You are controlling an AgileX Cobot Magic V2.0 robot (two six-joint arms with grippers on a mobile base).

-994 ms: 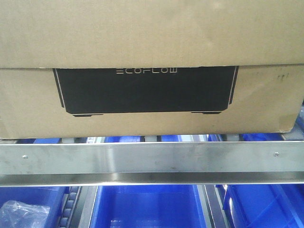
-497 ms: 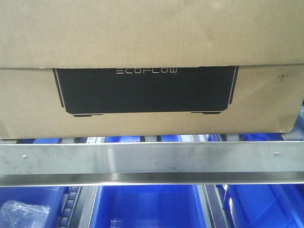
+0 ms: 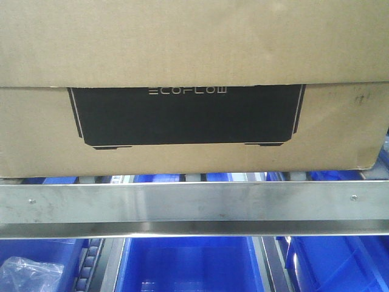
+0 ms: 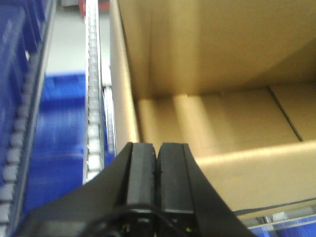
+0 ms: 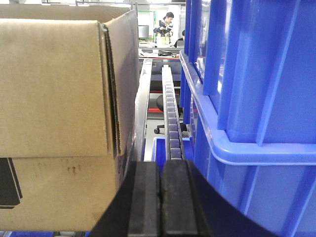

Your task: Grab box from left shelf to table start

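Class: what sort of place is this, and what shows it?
Likely a warehouse or factory storeroom: a roller-track shelf with a steel front rail, blue plastic bins stored beneath, and a large ECOFLOW cardboard carton sitting on it.

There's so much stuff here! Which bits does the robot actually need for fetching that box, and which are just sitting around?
Part of the job:
- box
- left shelf, which the box rests on
- left gripper and right gripper, both shut

Just lying about:
- blue bins
- plastic bag in one bin
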